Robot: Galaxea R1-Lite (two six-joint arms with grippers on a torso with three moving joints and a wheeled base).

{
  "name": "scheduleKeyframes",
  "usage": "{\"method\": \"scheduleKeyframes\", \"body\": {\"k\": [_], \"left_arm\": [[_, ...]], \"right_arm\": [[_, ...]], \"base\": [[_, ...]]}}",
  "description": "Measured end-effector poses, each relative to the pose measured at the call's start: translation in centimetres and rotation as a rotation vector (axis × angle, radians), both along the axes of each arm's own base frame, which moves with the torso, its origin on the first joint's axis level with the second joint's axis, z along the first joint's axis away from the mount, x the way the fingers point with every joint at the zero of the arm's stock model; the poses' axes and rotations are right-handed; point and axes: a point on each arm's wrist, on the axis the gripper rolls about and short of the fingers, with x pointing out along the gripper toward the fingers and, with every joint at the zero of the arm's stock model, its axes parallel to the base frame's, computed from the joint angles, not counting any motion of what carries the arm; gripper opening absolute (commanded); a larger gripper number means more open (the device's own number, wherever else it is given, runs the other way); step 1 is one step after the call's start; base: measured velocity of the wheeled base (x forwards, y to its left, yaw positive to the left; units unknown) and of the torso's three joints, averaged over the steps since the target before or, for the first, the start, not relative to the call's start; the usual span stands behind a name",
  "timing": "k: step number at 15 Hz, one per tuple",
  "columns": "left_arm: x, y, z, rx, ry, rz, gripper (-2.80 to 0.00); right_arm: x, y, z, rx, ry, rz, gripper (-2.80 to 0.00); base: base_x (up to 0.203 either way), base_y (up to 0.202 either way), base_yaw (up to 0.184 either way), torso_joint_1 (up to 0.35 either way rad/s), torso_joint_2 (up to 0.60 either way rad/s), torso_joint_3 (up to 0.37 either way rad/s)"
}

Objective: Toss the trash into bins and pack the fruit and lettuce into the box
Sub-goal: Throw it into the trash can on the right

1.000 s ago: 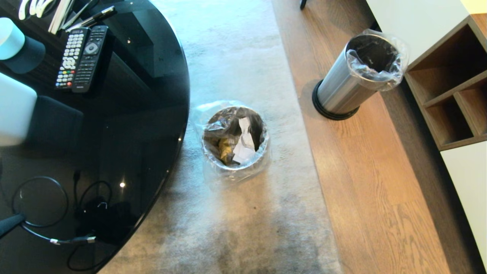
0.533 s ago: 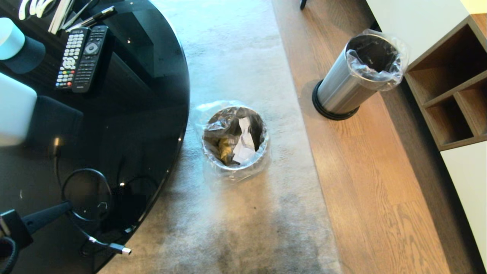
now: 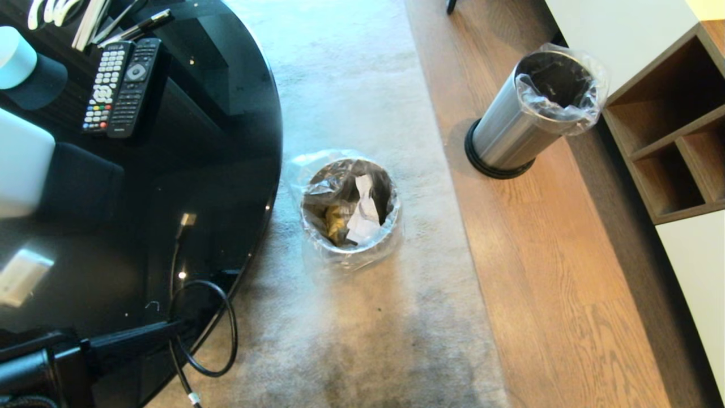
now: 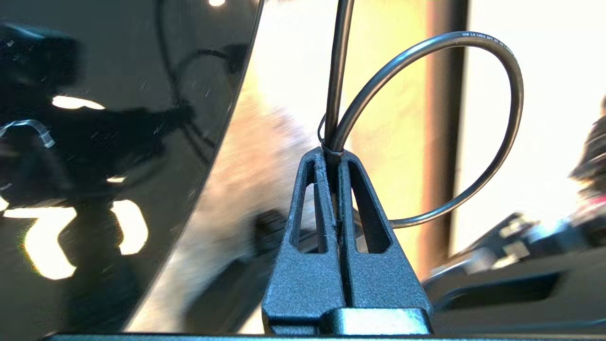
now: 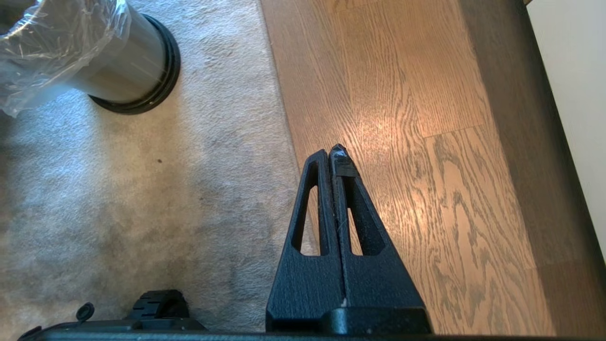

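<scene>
Pinching a looped black cable, left gripper.

tissue and wrapper in near bin; table left, second bin right.

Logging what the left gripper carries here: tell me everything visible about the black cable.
The black cable is thin, round and glossy, with small white print along its sheath. A thin tie binds it into a loop. The shut left gripper pinches it right at that tie, the loop standing out past the fingertips. In the head view it hangs in the air beside the edge of the glass table, one metal-tipped end dangling over the carpet.
</scene>
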Motion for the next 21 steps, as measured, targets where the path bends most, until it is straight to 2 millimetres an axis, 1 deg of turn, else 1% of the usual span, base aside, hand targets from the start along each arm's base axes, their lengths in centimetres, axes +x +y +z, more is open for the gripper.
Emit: {"method": "scheduleKeyframes", "body": {"k": [4, 6, 10, 13, 15, 17, 21], "left_arm": [[-1.8, -0.2, -0.5, 0.169, -0.028, 0.045, -2.80], [-2.4, -0.3, -0.2, 0.231, -0.076, 0.061, -2.80], [-3.9, -0.8, 0.4, 0.242, -0.162, 0.018, -2.80], [-5.5, -0.9, 0.5, 0.247, -0.214, 0.017, -2.80], [-6.8, -0.8, 0.3, 0.280, -0.257, 0.063, -2.80], [-8.0, -0.6, -0.1, 0.341, -0.307, 0.146, -2.80], [-10.0, -0.2, -1.9, 0.458, -0.385, 0.280, -2.80]], "right_arm": [[0.0, 0.0, 0.0, 0.000, 0.000, 0.001, -2.80], [0.0, 0.0, 0.0, 0.000, 0.000, 0.001, -2.80], [0.0, 0.0, 0.0, 0.000, 0.000, 0.001, -2.80], [0.0, 0.0, 0.0, 0.000, 0.000, 0.001, -2.80], [0.0, 0.0, 0.0, 0.000, 0.000, 0.001, -2.80], [0.0, 0.0, 0.0, 0.000, 0.000, 0.001, -2.80], [0.0, 0.0, 0.0, 0.000, 0.000, 0.000, -2.80]], "base": [[0.000, 0.000, 0.000, 0.000, 0.00, 0.000], [0.000, 0.000, 0.000, 0.000, 0.00, 0.000], [0.000, 0.000, 0.000, 0.000, 0.00, 0.000], [0.000, 0.000, 0.000, 0.000, 0.00, 0.000], [0.000, 0.000, 0.000, 0.000, 0.00, 0.000], [0.000, 0.000, 0.000, 0.000, 0.00, 0.000], [0.000, 0.000, 0.000, 0.000, 0.00, 0.000]]}}
